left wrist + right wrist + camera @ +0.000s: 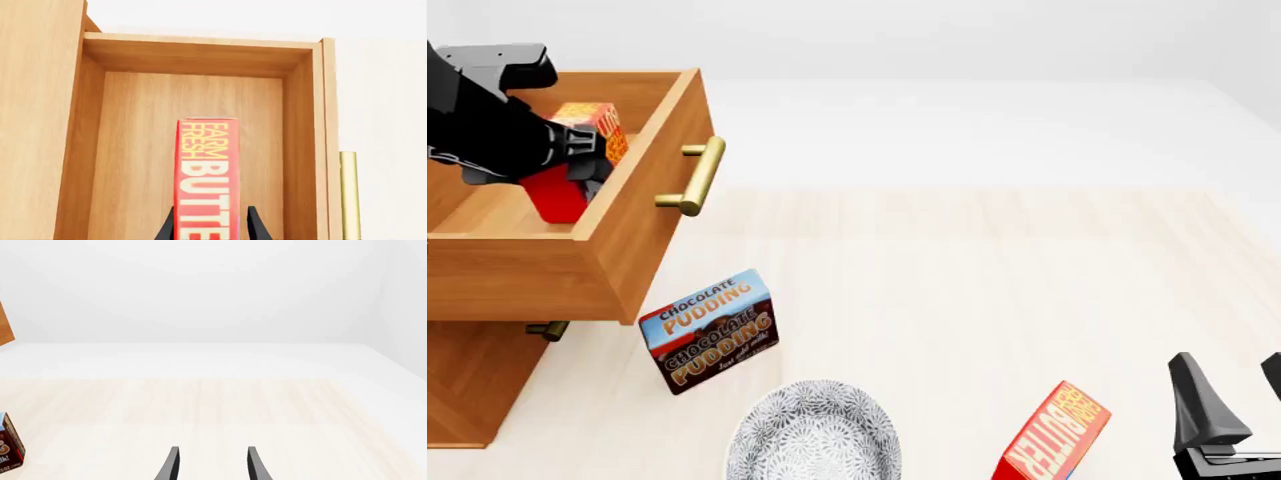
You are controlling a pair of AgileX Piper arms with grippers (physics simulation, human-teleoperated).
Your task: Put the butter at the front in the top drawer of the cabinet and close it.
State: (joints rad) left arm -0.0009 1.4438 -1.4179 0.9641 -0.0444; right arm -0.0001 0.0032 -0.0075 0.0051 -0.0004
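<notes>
The top drawer (627, 235) of the cabinet (467, 390) is pulled out, its brass handle (694, 175) facing right. My left gripper (567, 165) is open around a red butter box (558, 195) inside the drawer's opening. In the left wrist view the butter (207, 165) sits between the black fingers (257, 225) in the drawer. A second, look-alike butter box (1052, 435) stands tilted at the near right of the table. My right gripper (1228, 400) is open and empty just right of it, as also in the right wrist view (210, 465).
A chocolate pudding box (710, 330) stands tilted just below the drawer's front corner and shows at the edge of the right wrist view (8, 447). A grey patterned plate (814, 435) lies at the near edge. The lower drawer's handle (545, 330) peeks out under the top drawer.
</notes>
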